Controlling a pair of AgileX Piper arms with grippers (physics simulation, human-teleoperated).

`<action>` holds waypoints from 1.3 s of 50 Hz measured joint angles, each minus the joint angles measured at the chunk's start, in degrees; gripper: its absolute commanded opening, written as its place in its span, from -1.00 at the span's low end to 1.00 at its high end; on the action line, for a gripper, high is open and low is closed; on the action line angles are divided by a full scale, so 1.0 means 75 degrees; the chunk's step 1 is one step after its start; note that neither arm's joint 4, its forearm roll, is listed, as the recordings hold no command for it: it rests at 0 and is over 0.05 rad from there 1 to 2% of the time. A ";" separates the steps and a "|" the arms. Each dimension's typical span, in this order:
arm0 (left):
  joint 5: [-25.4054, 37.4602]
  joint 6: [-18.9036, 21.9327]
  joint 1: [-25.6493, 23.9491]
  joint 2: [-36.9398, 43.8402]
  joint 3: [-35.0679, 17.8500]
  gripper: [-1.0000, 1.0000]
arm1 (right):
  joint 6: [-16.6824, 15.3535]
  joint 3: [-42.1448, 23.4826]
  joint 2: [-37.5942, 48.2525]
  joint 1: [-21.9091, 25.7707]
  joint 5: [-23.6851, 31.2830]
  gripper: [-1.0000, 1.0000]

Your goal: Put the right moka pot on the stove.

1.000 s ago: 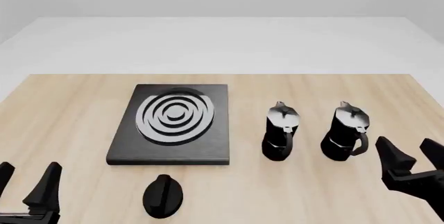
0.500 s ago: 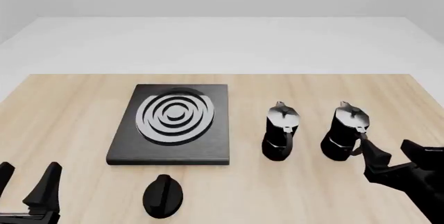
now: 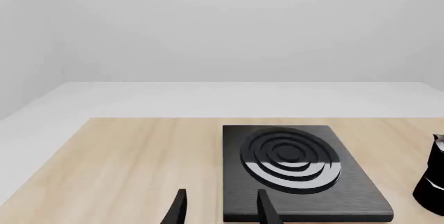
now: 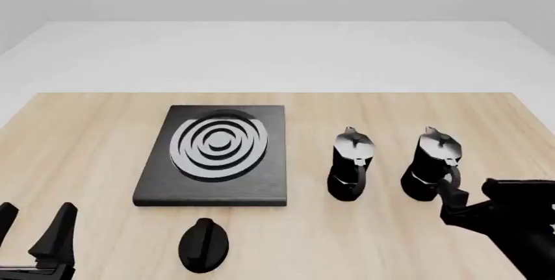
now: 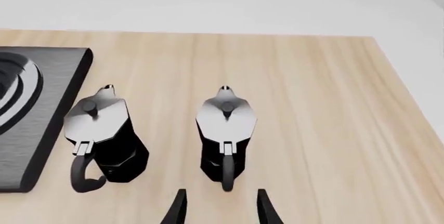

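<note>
The right moka pot (image 4: 432, 163) stands upright on the wooden table, black with a silver lid, its handle toward me. It also shows in the right wrist view (image 5: 225, 130). My right gripper (image 4: 479, 197) is open and empty, just in front of and to the right of the pot. In the right wrist view my right gripper (image 5: 220, 211) has the pot's handle just ahead of its gap, apart from both fingers. The stove (image 4: 269, 176) lies to the left, with nothing on it. My left gripper (image 4: 33, 228) is open and empty at the table's near left.
A second moka pot (image 4: 350, 164) stands between the stove and the right pot, close to both. A small black oval knob (image 4: 205, 245) lies in front of the stove. In the left wrist view the stove (image 3: 347, 193) is ahead of the fingers.
My right gripper has moved left and lower, from the table's right edge to just in front of the right moka pot. The left arm has not moved.
</note>
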 measured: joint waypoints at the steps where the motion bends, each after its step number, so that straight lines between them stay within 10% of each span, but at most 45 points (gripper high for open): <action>1: 0.0000 0.0000 0.0000 0.0000 0.0000 1.00 | -0.0017 0.0007 0.0091 -0.0001 -0.0079 1.00; 65: 0.0000 0.0000 0.0000 0.0000 0.0000 1.00 | -0.0523 -0.0508 0.3314 -0.0325 -0.2275 1.00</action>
